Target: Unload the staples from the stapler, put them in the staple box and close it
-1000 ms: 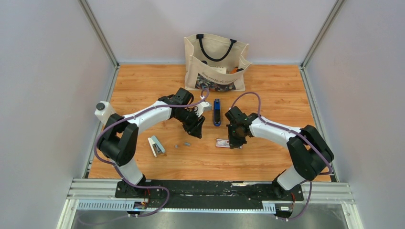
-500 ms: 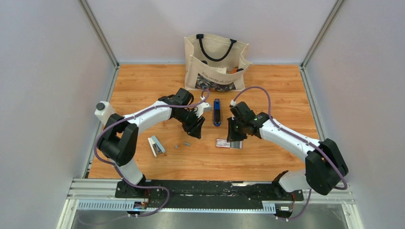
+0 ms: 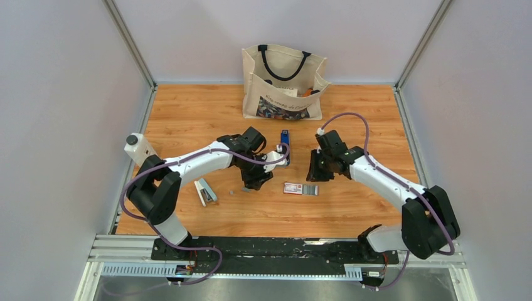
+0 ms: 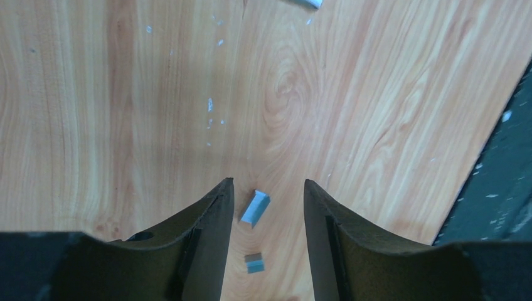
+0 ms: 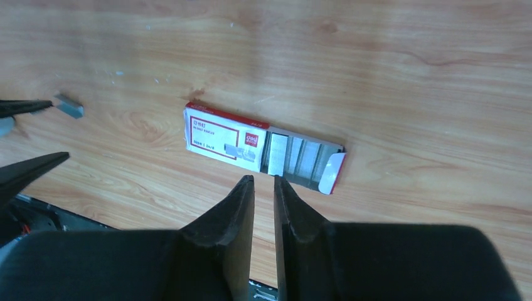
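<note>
The blue stapler [image 3: 285,137] lies on the table in front of the bag, its near end hidden behind my left wrist. Two short grey staples [image 4: 255,207] [image 4: 254,263] lie loose on the wood between the fingers of my open left gripper [image 4: 268,182], which hovers just above them [image 3: 253,184]. One of them also shows in the right wrist view. My right gripper [image 3: 312,177] hangs above and behind the red-and-white box [image 5: 226,138]. Its jaws [image 5: 264,177] stand a narrow gap apart with nothing between them.
The box's tray [image 5: 298,157] is slid out to the right with rows of staples in it. A white-and-teal stapler [image 3: 204,191] lies at the left. A canvas bag [image 3: 283,81] stands at the back. The table's dark front edge [image 4: 502,188] is close.
My right gripper has lifted away from the box, moved back and right, and parted slightly. The left arm turned and dipped slightly over the loose staples and opened a little wider.
</note>
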Tool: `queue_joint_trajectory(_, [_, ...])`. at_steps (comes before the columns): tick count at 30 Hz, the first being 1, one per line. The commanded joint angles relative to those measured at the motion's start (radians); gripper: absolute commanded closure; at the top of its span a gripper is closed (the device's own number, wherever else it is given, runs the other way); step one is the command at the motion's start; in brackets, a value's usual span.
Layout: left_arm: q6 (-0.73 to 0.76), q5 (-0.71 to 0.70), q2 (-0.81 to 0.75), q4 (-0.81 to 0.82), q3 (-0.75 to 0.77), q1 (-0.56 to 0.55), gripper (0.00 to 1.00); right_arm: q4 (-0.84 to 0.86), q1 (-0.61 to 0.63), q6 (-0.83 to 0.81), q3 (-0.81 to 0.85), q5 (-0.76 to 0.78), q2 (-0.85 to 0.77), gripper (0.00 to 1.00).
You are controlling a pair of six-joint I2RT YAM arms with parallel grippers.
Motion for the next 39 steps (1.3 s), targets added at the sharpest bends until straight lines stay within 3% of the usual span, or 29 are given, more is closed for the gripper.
queue_joint_trajectory(1, [0.17,-0.142,0.039,-0.059,-0.005,-0.024,0.46,0.045,-0.07,-0.029,-0.002,-0.036,-0.102,0.75])
queue_joint_trajectory(9, [0.284,-0.219,0.044,-0.148,-0.008,-0.042,0.39,0.041,-0.147,-0.049,-0.003,-0.082,-0.166,0.7])
queue_joint_trajectory(39, [0.258,-0.313,0.125,-0.018,-0.059,-0.12,0.43,0.039,-0.165,-0.049,0.012,-0.115,-0.182,0.71])
